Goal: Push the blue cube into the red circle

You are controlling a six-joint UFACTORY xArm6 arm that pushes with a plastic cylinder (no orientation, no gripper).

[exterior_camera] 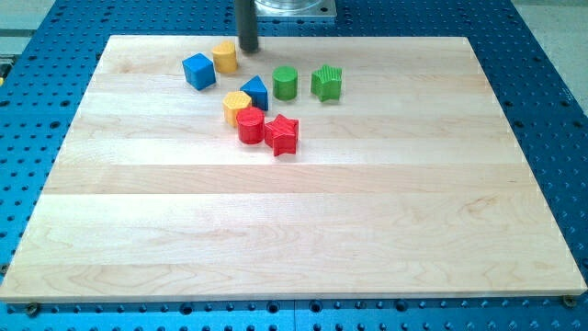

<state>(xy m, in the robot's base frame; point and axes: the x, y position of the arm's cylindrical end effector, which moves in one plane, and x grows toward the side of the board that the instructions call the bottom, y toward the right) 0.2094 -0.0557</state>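
Dark straight rod (248,26), silvery metal mount (294,9)

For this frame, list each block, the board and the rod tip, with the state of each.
blue cube: flat on the board, touching the yellow block beside it, apart from the red circle
yellow block: upright, beside my tip
my tip: on the board, right of that yellow block
red circle: upright, clustered with red star, second yellow block, blue triangular block
green cylinder: upright, alone
green star: upright, alone
board: level
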